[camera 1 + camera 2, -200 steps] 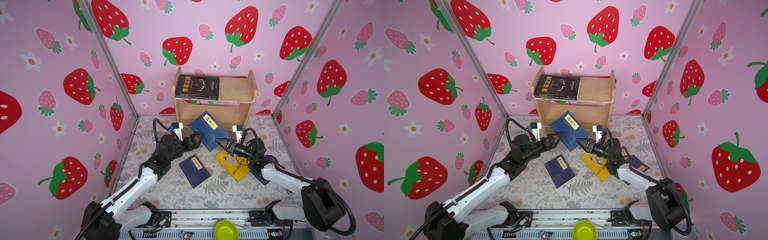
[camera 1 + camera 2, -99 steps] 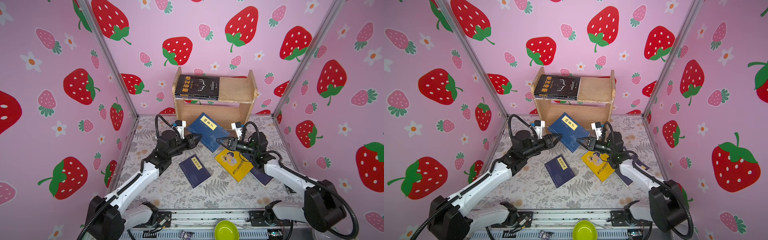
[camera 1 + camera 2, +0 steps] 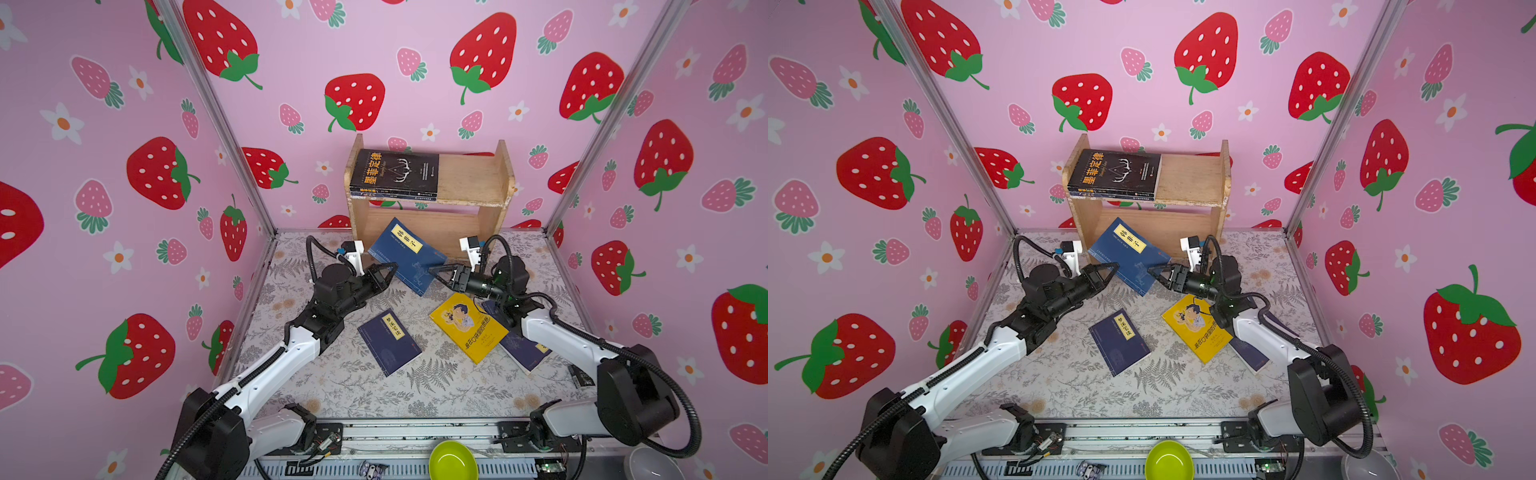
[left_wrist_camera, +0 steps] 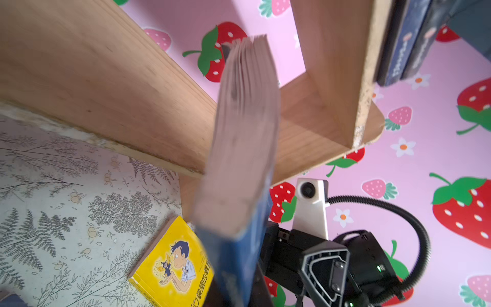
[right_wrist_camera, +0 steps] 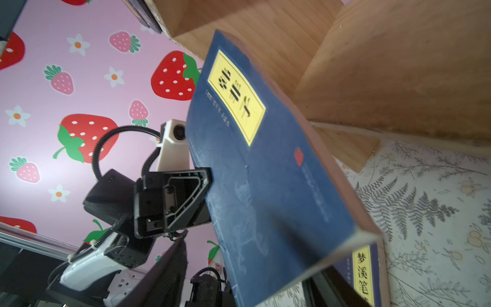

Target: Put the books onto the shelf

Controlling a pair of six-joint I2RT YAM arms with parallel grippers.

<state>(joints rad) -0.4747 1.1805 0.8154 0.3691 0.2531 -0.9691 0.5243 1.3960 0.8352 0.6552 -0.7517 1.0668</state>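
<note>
L claw clamps the left edge of blue book w/ yellow label, held tilted just in front of shelf lower tier. R claw is at the book's right corner, jaws apart, straddling it. Black antler book lies flat on top tier. Yellow cartoon book & navy book lie flat on desk.

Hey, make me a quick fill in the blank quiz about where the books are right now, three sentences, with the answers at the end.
1. The black book lies on the ____ tier of the shelf.
2. The cartoon-cover book lying flat on the table is bright ____.
3. The left end effector grips the tilted blue book in front of the shelf's ____ tier.
Missing words: top; yellow; lower.
</note>
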